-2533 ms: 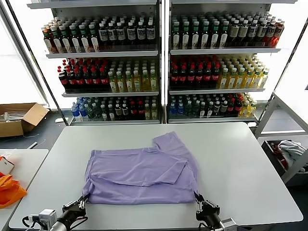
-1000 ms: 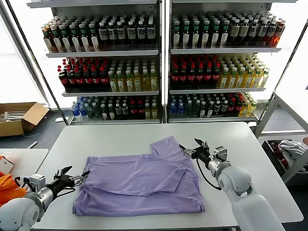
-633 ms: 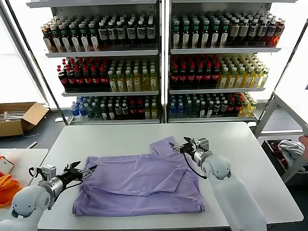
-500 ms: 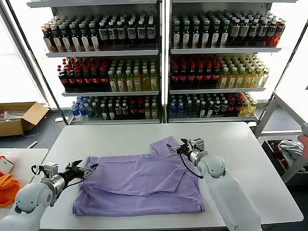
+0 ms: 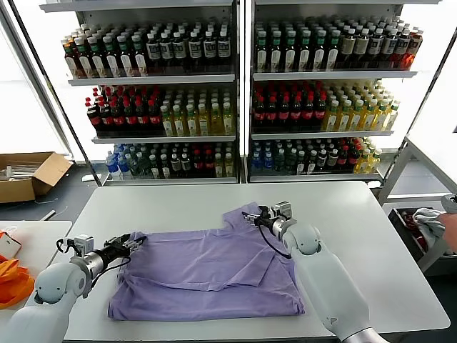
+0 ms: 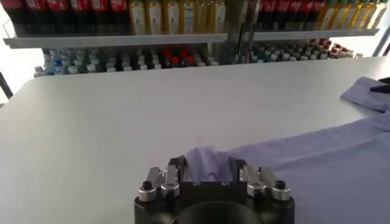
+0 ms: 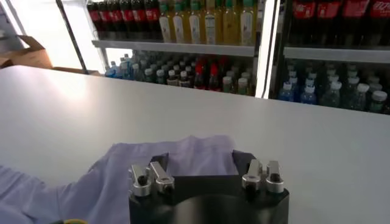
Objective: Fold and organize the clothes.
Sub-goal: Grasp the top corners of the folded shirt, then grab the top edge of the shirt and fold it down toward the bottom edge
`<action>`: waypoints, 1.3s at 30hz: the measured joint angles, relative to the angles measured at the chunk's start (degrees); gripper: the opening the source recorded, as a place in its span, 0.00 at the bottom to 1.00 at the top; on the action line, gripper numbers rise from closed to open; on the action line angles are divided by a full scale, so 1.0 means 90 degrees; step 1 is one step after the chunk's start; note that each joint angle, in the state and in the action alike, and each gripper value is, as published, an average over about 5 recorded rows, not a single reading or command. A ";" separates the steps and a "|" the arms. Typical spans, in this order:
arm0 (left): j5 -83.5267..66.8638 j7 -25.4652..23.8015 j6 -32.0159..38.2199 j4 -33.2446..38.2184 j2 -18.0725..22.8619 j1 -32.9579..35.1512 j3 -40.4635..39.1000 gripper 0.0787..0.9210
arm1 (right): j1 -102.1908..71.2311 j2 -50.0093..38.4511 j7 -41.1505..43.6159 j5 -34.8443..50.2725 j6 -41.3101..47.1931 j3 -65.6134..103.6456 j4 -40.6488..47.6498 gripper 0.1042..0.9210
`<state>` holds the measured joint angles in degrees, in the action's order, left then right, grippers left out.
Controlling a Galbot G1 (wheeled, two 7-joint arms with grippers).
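Observation:
The lavender T-shirt (image 5: 207, 268) lies partly folded on the white table (image 5: 171, 204), with one sleeve (image 5: 246, 214) sticking out at the far side. My left gripper (image 5: 134, 240) is at the shirt's far left corner. In the left wrist view it (image 6: 206, 167) is open, with a hump of lavender cloth (image 6: 204, 159) between its fingers. My right gripper (image 5: 248, 216) is at the far sleeve. In the right wrist view it (image 7: 200, 159) is open wide, with the sleeve cloth (image 7: 183, 152) between its fingers. The printed graphic is hidden.
Shelves of bottles (image 5: 235, 100) stand behind the table. An orange cloth (image 5: 14, 280) lies on a side table at the left. A white-and-grey cloth (image 5: 432, 221) lies in a rack at the right. A cardboard box (image 5: 28, 175) sits on the floor at the left.
Both grippers left the shirt's near corners. The left moved across to the far left corner, the right moved leftward onto the far sleeve. The shirt's near hem spread out flat.

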<state>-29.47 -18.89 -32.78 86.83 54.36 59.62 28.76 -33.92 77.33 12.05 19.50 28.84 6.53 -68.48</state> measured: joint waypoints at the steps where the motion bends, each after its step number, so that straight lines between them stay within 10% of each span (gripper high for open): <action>1: 0.0004 -0.0010 0.0001 -0.0004 0.0000 0.0007 0.0000 0.37 | 0.0003 -0.0002 0.0010 0.0006 -0.0012 -0.0011 0.0010 0.49; 15: -0.0069 -0.0006 0.0079 0.0090 0.0026 0.0115 0.0100 0.01 | -0.0242 -0.0127 -0.0053 0.0540 -0.0075 0.0116 -0.0508 0.02; 39: -0.0294 0.0524 0.0103 0.2341 0.0371 0.1839 0.1457 0.01 | -0.3445 -0.0860 -0.0658 0.1747 0.0013 0.1786 -0.4630 0.00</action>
<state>-32.11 -14.17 -31.85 107.90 57.69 76.17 41.87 -64.93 69.59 6.12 35.23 28.95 22.60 -110.15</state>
